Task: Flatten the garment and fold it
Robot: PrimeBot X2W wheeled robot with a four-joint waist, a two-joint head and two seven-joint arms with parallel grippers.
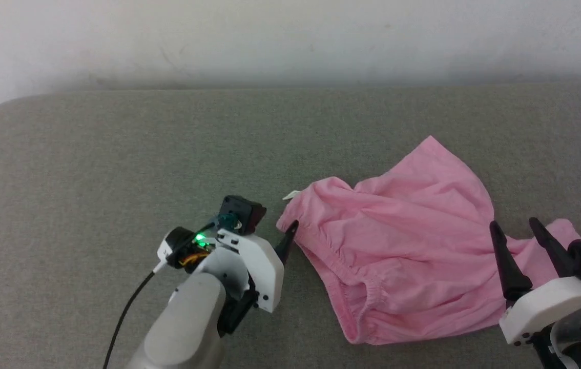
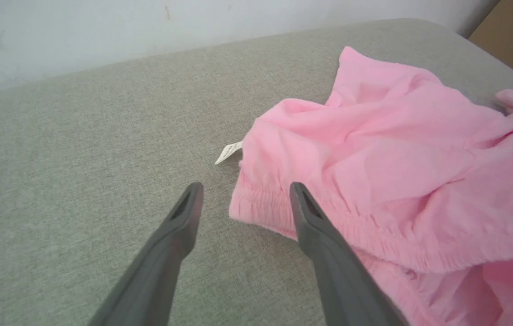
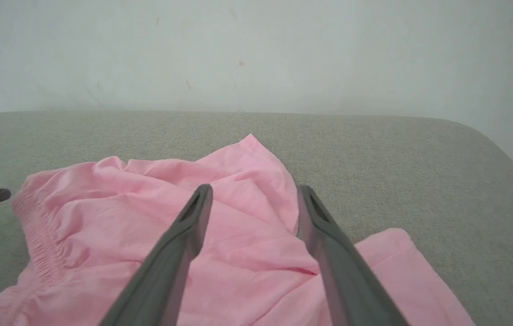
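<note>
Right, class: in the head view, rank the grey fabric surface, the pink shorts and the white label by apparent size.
1. Grey fabric surface, largest by far.
2. Pink shorts.
3. White label, a tiny tab beside the waistband corner.

The garment (image 1: pixel 403 241) is plain light pink, unpatterned, with a white label (image 1: pixel 291 195) at its left edge. Beneath it the padded surface (image 1: pixel 116 169) is a flecked grey-green weave, and behind it the wall (image 1: pixel 290 36) is off-white with faint scuffs. Left of the garment, the left gripper (image 2: pixel 245 186) shows 2 dark grey fingers (image 2: pixel 166 253), a white housing (image 1: pixel 262 266), a green light (image 1: pixel 199 238) and a black cable (image 1: pixel 126 312); the right gripper (image 1: pixel 513 222), at the garment's right, is the same grey and white.
</note>
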